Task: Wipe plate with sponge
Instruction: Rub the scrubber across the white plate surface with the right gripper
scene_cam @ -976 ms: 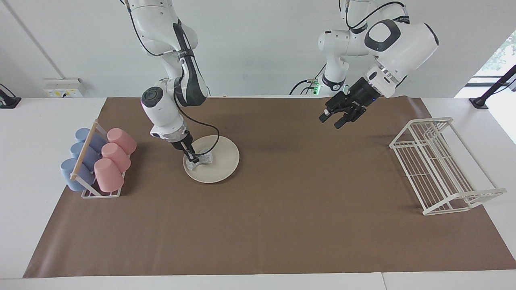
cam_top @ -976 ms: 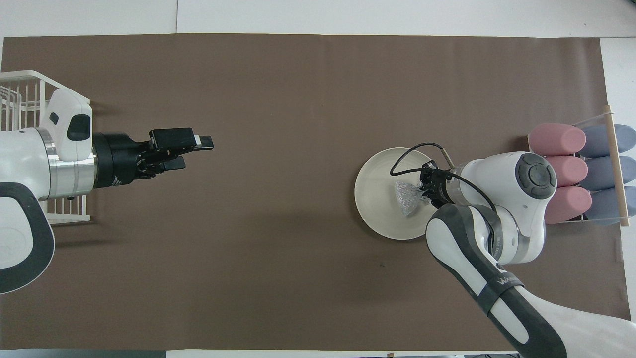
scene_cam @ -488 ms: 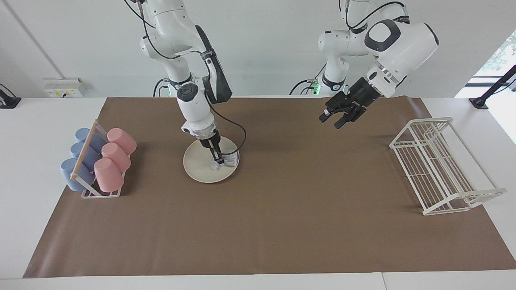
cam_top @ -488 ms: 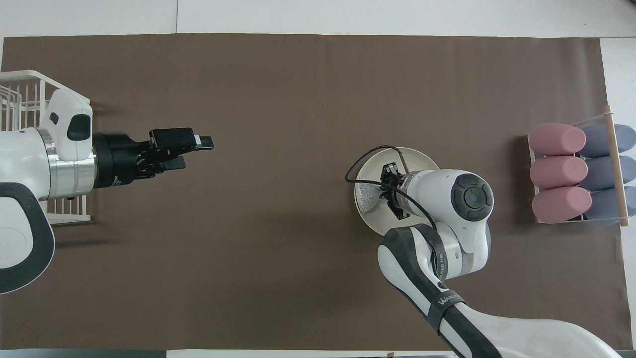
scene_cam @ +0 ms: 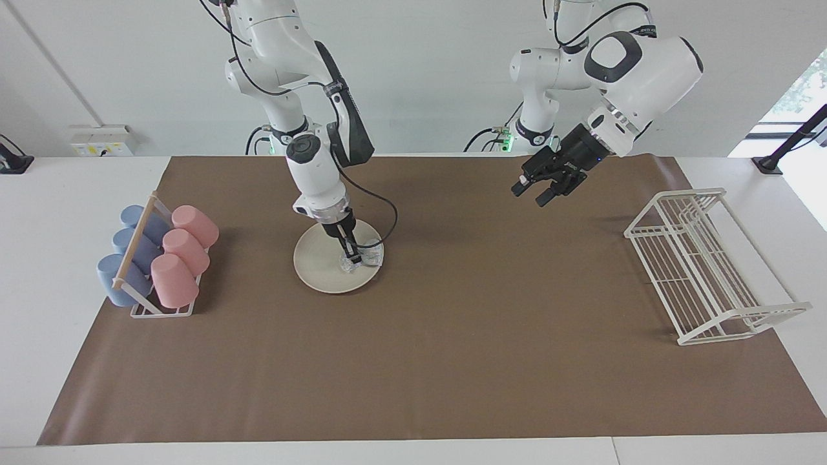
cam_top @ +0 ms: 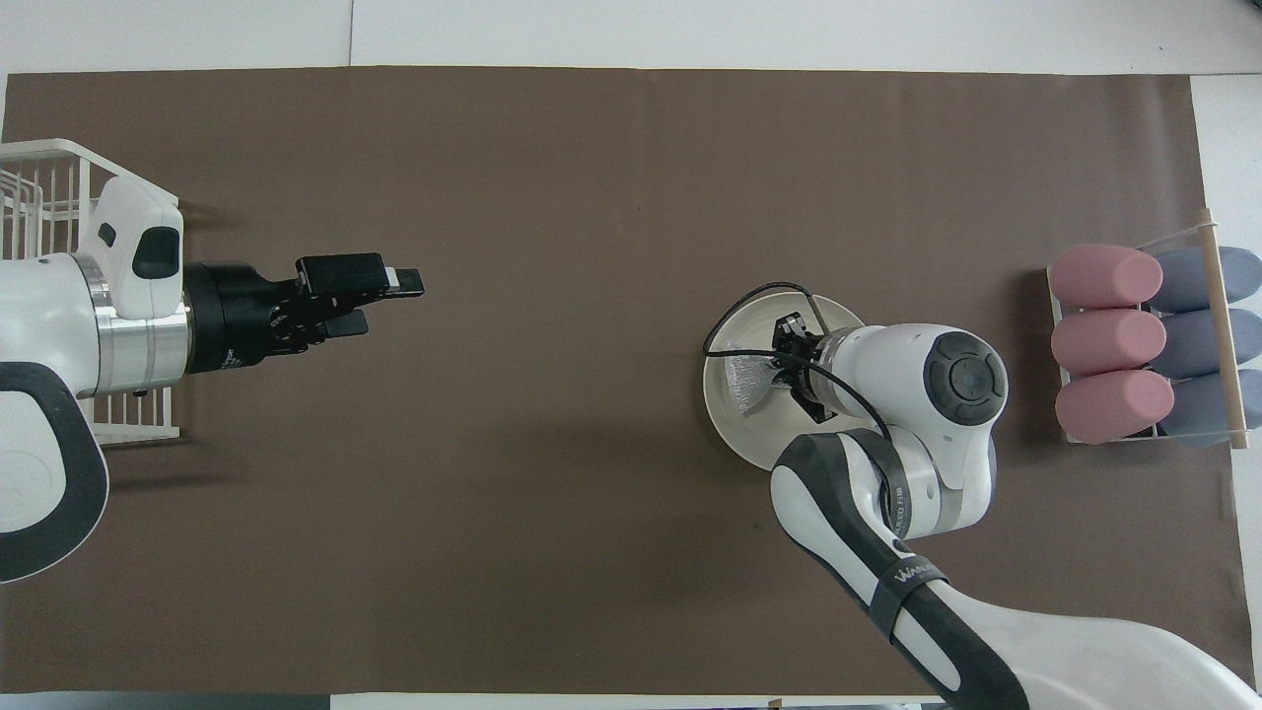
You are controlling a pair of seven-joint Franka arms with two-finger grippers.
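Note:
The cream-white plate lies on the brown mat, toward the right arm's end of the table; it also shows in the overhead view. My right gripper points down onto the plate and is shut on the silvery wrinkly sponge, which presses on the plate's part toward the left arm's end. The overhead view shows the sponge beside the right gripper. My left gripper is open and empty, and waits raised over bare mat, also seen from overhead.
A rack of pink and blue cups stands at the right arm's end, also in the overhead view. A white wire dish rack stands at the left arm's end, partly hidden under the left arm from overhead.
My right gripper swept the sponge across the plate from the cup-rack side to the side toward the left arm's end. The left arm has not moved.

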